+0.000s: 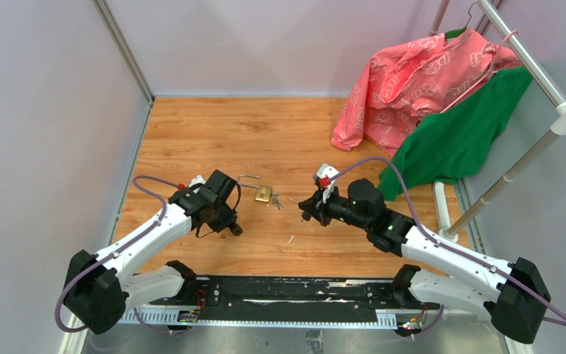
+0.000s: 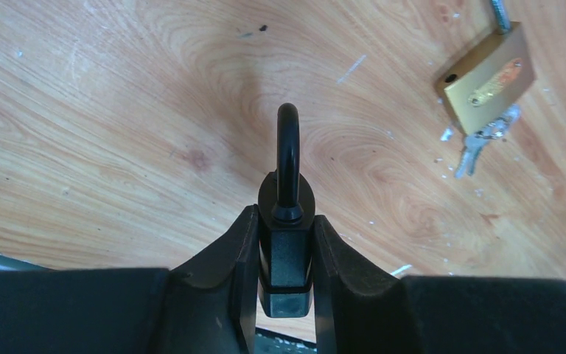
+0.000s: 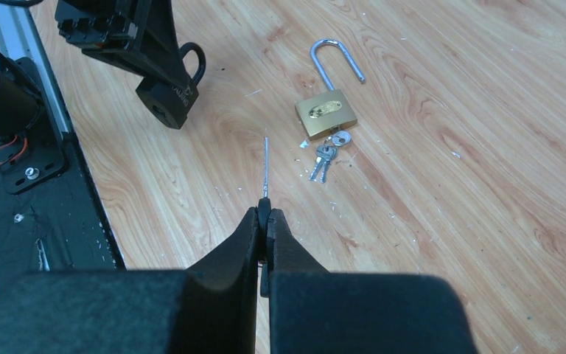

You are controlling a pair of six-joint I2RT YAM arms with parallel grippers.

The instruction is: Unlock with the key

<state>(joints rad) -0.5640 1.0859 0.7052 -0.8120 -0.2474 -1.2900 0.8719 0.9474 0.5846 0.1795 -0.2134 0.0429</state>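
A black padlock [image 2: 287, 254] with its black shackle [image 2: 288, 147] pointing away sits clamped between the fingers of my left gripper [image 2: 286, 217]. In the right wrist view the same black padlock [image 3: 171, 92] hangs at upper left, held above the wood. My right gripper [image 3: 265, 214] is shut on the dark head of a key [image 3: 265, 166], whose thin silver blade sticks straight out edge-on. The blade tip is well short of the black padlock. From above, the left gripper [image 1: 225, 220] and right gripper [image 1: 308, 210] face each other across the table.
A brass padlock [image 3: 326, 114] with its shackle swung open lies between the arms, a small bunch of keys [image 3: 324, 158] in its base. Pink cloth [image 1: 413, 74] and green cloth [image 1: 457, 133] hang from a white rack [image 1: 553, 96] at back right. A black rail [image 1: 287, 291] runs along the near edge.
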